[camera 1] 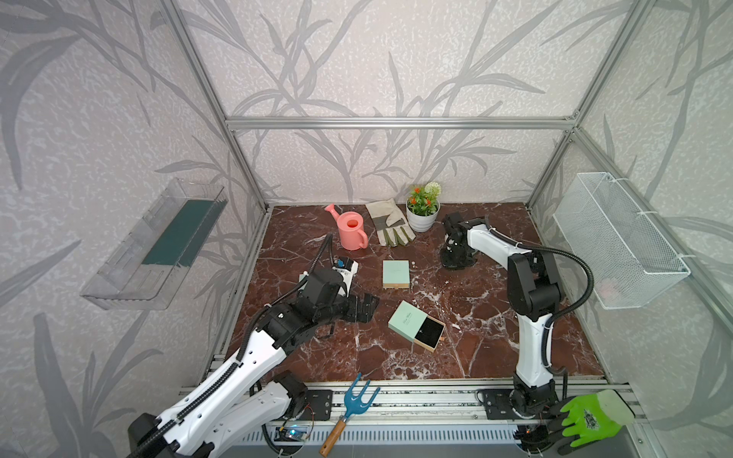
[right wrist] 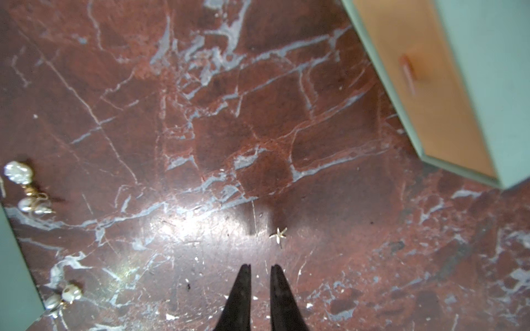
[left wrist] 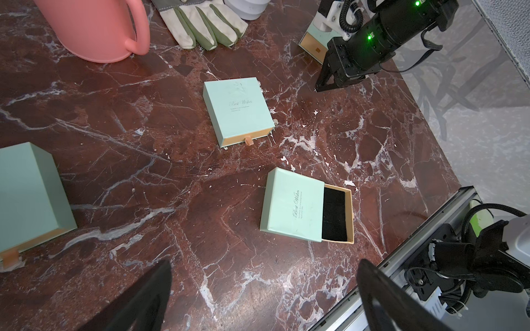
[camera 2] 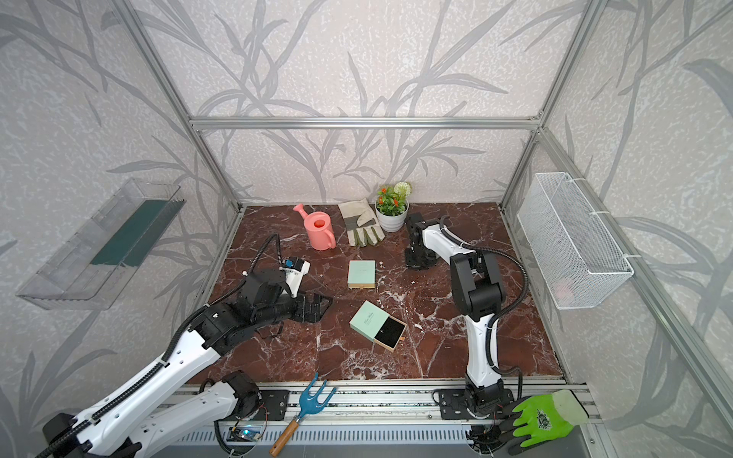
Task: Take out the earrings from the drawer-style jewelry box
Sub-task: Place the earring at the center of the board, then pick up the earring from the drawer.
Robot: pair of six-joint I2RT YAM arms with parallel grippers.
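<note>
Hovering my right hand (right wrist: 261, 268) over the surface (right wrist: 200, 129), tips slightly apart and empty. A star earring (right wrist: 278, 235) and pearl earrings (right wrist: 18, 172) lie out. The jewelry box (camera 1: 405, 320) drawer (camera 1: 430, 336) shows a pale speck (camera 1: 420, 329), perhaps one more. My left hand (left wrist: 262, 266) gapes wide.

Bench notes. At the back of my red-brown, white-veined marble tabletop (camera 1: 496, 337): pink plastic watering can (camera 1: 351, 234), just beside it a cream-and-grey work glove (camera 1: 390, 224) lying flat, then a white pot of green plant with orange flowers (camera 1: 423, 220) (pot and glove nearly touching). On the front rail: blue hand rake with wooden handle (camera 1: 349, 408), bright green glove (camera 1: 587, 422). On the walls: white wire-mesh basket (camera 1: 618, 238) on my right, clear plastic tray with dark green insert (camera 1: 150, 246) on my left.
</note>
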